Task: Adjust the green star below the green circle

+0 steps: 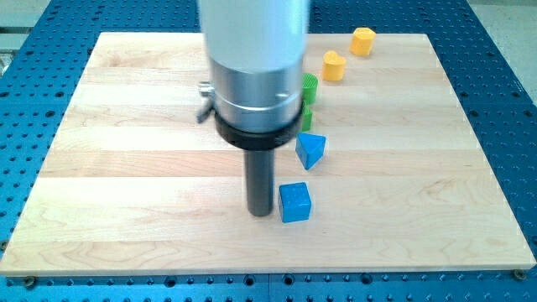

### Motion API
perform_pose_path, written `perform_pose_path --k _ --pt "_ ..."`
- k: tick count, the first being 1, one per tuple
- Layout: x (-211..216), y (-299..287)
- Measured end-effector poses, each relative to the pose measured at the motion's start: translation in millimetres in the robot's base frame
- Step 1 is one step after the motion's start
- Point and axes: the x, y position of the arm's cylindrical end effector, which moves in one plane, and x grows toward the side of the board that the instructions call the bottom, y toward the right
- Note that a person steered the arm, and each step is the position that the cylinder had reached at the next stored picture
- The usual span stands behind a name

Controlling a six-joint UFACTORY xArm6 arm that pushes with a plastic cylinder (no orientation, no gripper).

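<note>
Two green blocks show only as slivers at the arm's right edge. The upper green block and the lower green block are mostly hidden by the arm, so I cannot tell which is the star and which the circle. My tip rests on the board just left of a blue cube. It is well below the green blocks.
A blue triangular block lies just below the lower green block. A yellow heart-like block and a yellow hexagon-like block sit near the view's top. The wooden board lies on a blue perforated table.
</note>
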Motion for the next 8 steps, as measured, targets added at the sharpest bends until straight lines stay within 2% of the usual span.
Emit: perform_pose_path --k 3,4,6,8 --pt "2 30" --pt "-45 -23" --pt "-144 -13" --pt "-145 42"
